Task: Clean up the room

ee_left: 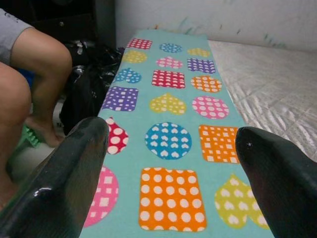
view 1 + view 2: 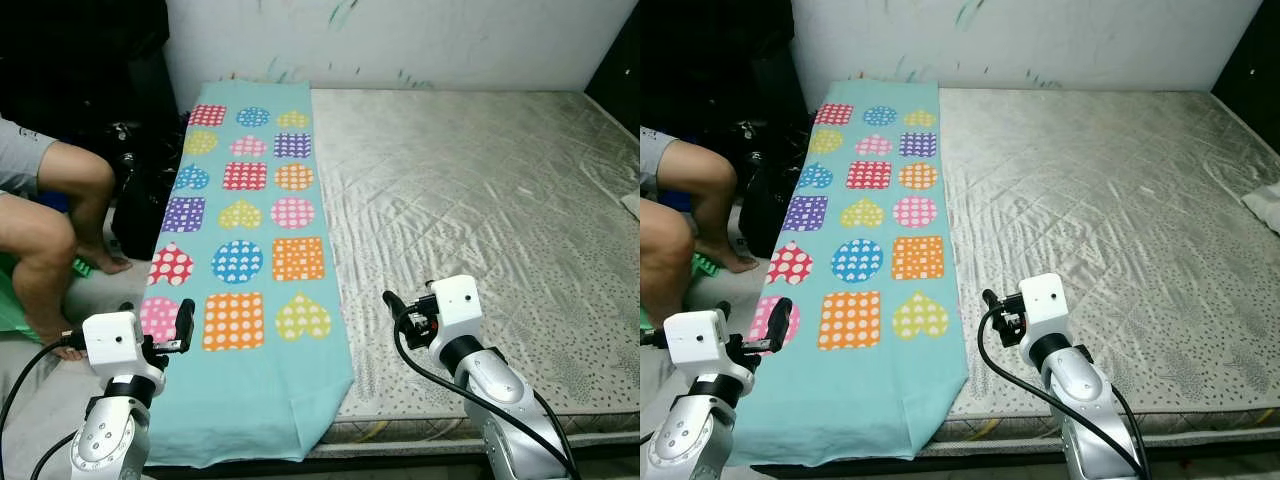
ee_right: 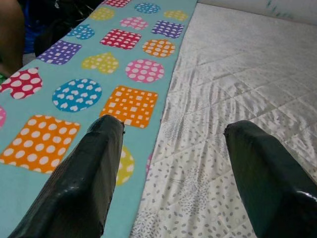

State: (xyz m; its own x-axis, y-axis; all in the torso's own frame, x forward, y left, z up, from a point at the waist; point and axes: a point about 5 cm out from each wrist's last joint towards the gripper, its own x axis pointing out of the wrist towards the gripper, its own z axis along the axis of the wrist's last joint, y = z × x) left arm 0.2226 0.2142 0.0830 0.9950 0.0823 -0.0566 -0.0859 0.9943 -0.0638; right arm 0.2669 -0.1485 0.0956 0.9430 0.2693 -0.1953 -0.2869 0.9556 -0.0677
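Observation:
A turquoise blanket (image 2: 250,250) printed with coloured hearts, squares and circles lies flat along the left side of a bare quilted mattress (image 2: 480,200); its near end hangs over the mattress edge. My left gripper (image 2: 183,322) hovers open over the blanket's near left part, by the pink circle. My right gripper (image 2: 397,305) stands open just right of the blanket's edge, above the mattress. In the left wrist view the black fingers (image 1: 74,168) frame the blanket (image 1: 171,114); in the right wrist view the fingers (image 3: 89,173) straddle the blanket's edge (image 3: 124,99).
A person (image 2: 45,220) sits at the left beside the bed, bare legs and feet on the floor. Dark bags (image 2: 140,190) stand between the person and the bed. A white wall (image 2: 400,40) runs behind; a white object (image 2: 1265,205) lies at the mattress's far right.

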